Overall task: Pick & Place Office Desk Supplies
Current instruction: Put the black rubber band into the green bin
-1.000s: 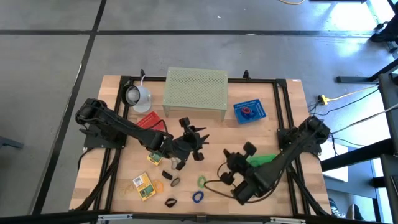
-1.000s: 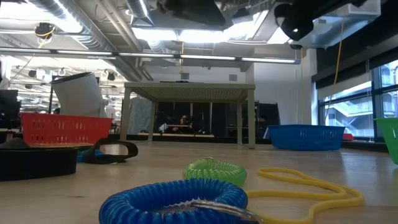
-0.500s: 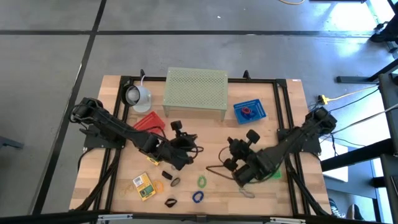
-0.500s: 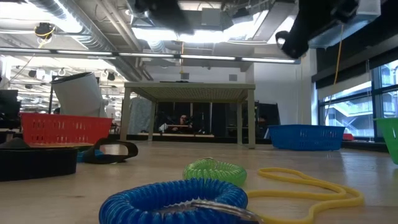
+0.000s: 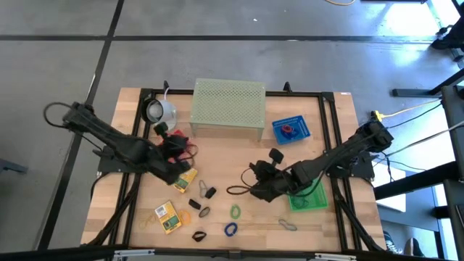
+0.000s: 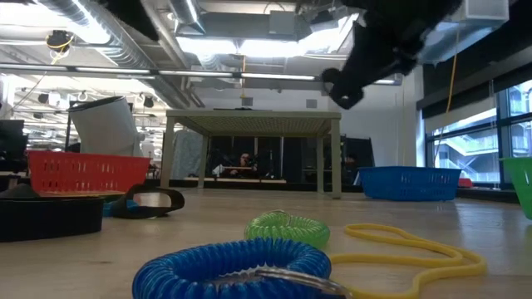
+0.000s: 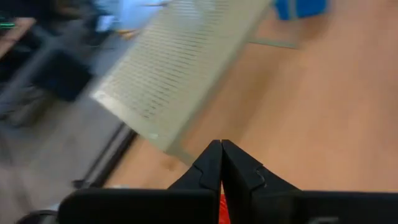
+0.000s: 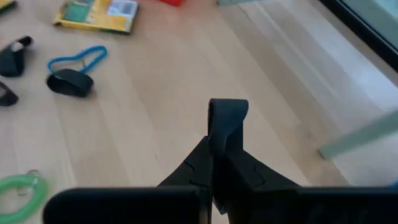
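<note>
Office desk supplies lie loose on the wooden table: a green coil loop, a blue coil loop, black clips, a wire clip and two yellow packets. My right gripper hangs over the table's middle, shut on a small black loop. My left gripper is shut with nothing between its fingers. It stands above the red basket, pointing at the pale green stand. My right gripper pinches the black loop's lower end between its two fingertips. The loop's rounded end sticks out past the tips, above the table. The fingers slant down toward the table's far left. In the high view a thin dark cord curves off beside the fingertips.
A green basket sits at the right, under my right arm. At the back stand a blue basket with a red thing in it and a white cup. Bare wood lies between the stand and the loose items.
My left gripper has shut and drawn back from the table's middle toward the left and far side, rising over the red basket. My right gripper has moved toward the table's left and far side with the black loop, uncovering the green basket.
</note>
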Robot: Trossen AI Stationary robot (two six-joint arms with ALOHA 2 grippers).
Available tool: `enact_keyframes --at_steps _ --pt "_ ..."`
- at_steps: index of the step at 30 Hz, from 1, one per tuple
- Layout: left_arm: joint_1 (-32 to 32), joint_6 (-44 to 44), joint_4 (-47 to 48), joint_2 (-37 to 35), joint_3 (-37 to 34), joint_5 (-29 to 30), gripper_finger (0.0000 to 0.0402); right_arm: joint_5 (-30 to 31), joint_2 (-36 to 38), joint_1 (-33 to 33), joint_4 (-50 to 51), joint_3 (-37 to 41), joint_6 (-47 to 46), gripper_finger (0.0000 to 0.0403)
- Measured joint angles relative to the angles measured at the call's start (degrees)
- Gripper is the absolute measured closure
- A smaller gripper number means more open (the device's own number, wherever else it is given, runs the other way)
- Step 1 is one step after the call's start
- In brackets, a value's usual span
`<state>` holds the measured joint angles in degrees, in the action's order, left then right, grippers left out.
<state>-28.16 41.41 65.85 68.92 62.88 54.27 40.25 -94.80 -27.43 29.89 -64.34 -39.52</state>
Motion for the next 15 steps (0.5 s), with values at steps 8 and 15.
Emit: enact_keyframes --at_steps 8,15 --pt "-1.31 -24.58 -43.16 -19.49 -24.48 -25.39 0.0399 -0.81 0.0 2.89 -9.52 0.0 11.81 0.0382" --pt "-1.64 -39.25 -75.32 -23.8 -37.89 -23.49 0.0398 -0.83 0.0 4.92 -14.62 0.0 12.93 0.0382"
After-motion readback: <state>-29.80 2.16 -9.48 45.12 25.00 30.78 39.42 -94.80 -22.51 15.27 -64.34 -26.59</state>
